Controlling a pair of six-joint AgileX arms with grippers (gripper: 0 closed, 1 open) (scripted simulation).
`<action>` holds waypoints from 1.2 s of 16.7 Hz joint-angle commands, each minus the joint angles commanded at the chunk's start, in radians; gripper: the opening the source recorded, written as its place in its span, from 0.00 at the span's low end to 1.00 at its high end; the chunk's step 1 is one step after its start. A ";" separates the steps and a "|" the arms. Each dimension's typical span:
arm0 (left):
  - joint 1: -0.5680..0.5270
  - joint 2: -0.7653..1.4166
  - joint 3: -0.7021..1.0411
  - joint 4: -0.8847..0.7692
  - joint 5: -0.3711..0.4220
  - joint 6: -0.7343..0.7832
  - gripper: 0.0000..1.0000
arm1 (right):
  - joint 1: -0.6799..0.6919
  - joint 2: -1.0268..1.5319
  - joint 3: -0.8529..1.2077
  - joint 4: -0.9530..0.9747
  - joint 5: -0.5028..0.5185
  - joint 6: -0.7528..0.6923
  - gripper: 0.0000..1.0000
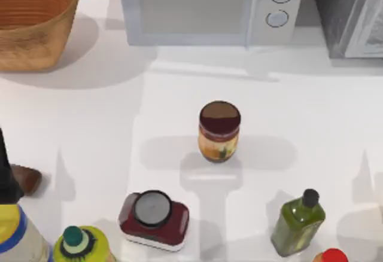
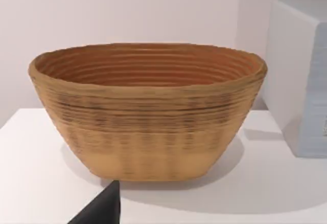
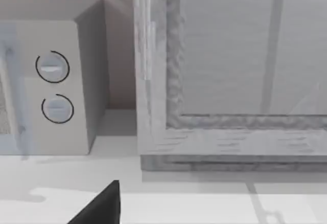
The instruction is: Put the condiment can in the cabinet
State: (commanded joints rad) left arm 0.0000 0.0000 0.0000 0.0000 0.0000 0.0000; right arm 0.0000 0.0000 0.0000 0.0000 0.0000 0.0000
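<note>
The condiment can (image 1: 219, 131) stands upright in the middle of the table, with a dark maroon lid, a red band and a yellow-orange label. Neither gripper is near it. The cabinet (image 1: 347, 14) is at the back right corner, dark grey and speckled; its pale framed door panel (image 3: 240, 55) faces the right wrist view and looks closed. A dark part of my left gripper (image 2: 99, 208) shows at the edge of the left wrist view, facing the basket. A dark part of my right gripper (image 3: 99, 206) shows low in the right wrist view, in front of the cabinet.
A woven basket (image 1: 33, 20) sits at the back left and a white microwave (image 1: 209, 8) at the back middle. Along the front stand a squat maroon container (image 1: 154, 220), a green bottle (image 1: 297, 225), two yellow bottles (image 1: 81, 247) and a red cap (image 1: 331, 256).
</note>
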 joint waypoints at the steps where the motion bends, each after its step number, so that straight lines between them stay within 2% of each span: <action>1: 0.000 0.000 0.000 0.000 0.000 0.000 1.00 | 0.000 0.000 0.000 0.000 0.000 0.000 1.00; 4: 0.000 0.000 0.000 0.000 0.000 0.000 1.00 | 0.010 0.028 0.012 0.017 -0.020 0.002 1.00; 8: 0.000 0.000 0.000 0.000 0.000 0.000 1.00 | 0.057 0.201 0.088 0.121 -0.130 0.012 1.00; 13: 0.000 0.000 0.000 0.000 0.000 0.000 1.00 | 0.123 0.586 0.258 0.361 -0.346 0.026 1.00; 20: 0.000 0.000 0.000 0.000 0.000 0.000 1.00 | 0.200 1.289 0.558 0.810 -0.711 0.041 1.00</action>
State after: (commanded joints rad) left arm 0.0000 0.0000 0.0000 0.0000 0.0000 0.0000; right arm 0.2001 1.2887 0.5584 0.8101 -0.7105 0.0414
